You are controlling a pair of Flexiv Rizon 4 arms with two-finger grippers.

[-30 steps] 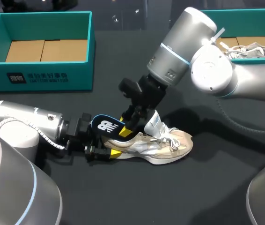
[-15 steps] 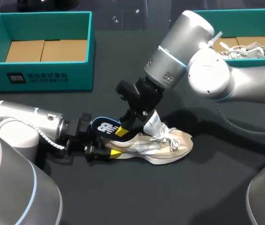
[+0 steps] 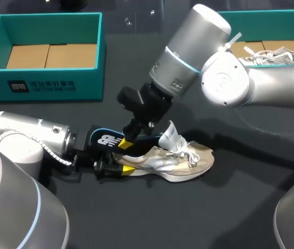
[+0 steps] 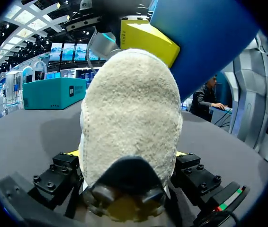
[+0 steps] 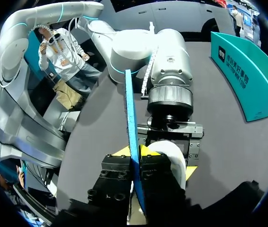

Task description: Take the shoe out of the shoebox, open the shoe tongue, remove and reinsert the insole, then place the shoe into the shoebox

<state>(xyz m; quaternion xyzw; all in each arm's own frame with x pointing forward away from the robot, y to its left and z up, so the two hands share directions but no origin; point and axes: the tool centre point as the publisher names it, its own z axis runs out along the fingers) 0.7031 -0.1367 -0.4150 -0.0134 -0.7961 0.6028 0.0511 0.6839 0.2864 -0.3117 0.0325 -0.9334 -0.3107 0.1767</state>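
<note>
A beige and silver shoe point(image 3: 174, 158) stands upright on the black table, tongue up. My left gripper point(image 3: 122, 161) has its fingers on both sides of the heel point(image 4: 131, 118), gripping it. My right gripper point(image 3: 129, 142) comes down from above the heel and is shut on the blue insole point(image 3: 105, 139). The insole sticks out of the shoe's opening over the left gripper. In the right wrist view the insole point(image 5: 130, 109) stands edge-on between the right gripper's point(image 5: 135, 152) yellow tips, with the heel point(image 5: 173, 158) just beside them. The insole point(image 4: 205, 42) also looms above the heel in the left wrist view.
An open teal shoebox point(image 3: 43, 85) with a cardboard floor stands at the back left. A second teal box point(image 3: 271, 15) at the back right holds another pale shoe point(image 3: 279, 53). My right arm point(image 3: 230, 78) spans the table's middle right.
My right gripper has shut on the insole and moved left and slightly up, drawing the insole further out over the heel. The left arm and shoe have stayed put.
</note>
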